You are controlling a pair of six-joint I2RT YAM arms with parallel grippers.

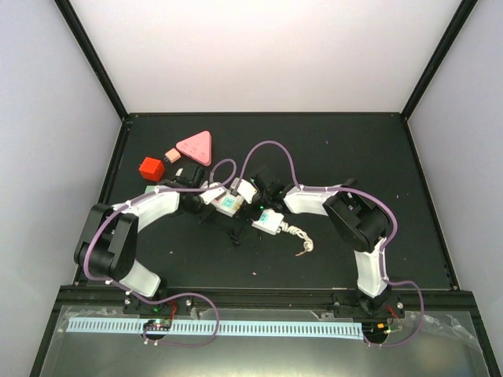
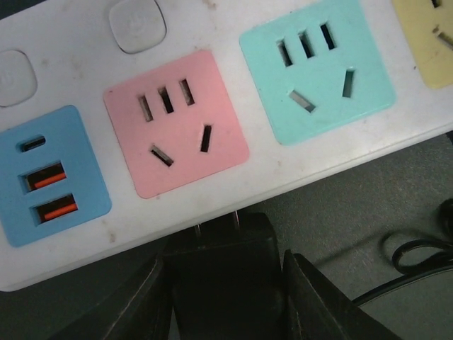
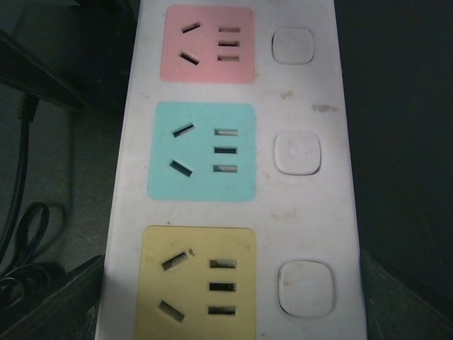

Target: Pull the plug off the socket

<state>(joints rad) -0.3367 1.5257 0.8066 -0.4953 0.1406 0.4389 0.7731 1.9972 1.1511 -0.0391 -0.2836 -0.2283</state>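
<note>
Roughly mid-table, the socket [image 1: 250, 210] lies slantwise on the black table [image 1: 354, 149] between the two arms. It is a long white strip, and its knotted white cord [image 1: 302, 238] trails off the right-hand end. Along its face run coloured outlets: a blue one [image 2: 53, 176] with USB slots, then pink [image 2: 175, 122], green [image 2: 316, 69] and yellow [image 3: 198, 283], each with a white button [image 3: 298, 152] beside it. The plug [image 2: 221, 290], a black block, is out of the socket and sits just off the strip's long edge below the pink outlet. Its two metal prongs [image 2: 236, 219] are bare and reach only to that edge. The left claw [image 2: 225, 263] pinches the plug, with one dark finger [image 2: 141, 304] pressed to each side of it. The right claw [image 3: 233, 297] clamps the socket across its width by the yellow outlet, its fingers [image 3: 64, 301] against both long edges. A black cable [image 2: 417, 255] loops on the table beside the strip. Farther back on the left lie a pink triangle [image 1: 195, 147], a red cube [image 1: 151, 167] and a small pale-pink block [image 1: 170, 155], all well apart from the strip. A purple cable [image 1: 271, 149] arches over the arms
</note>
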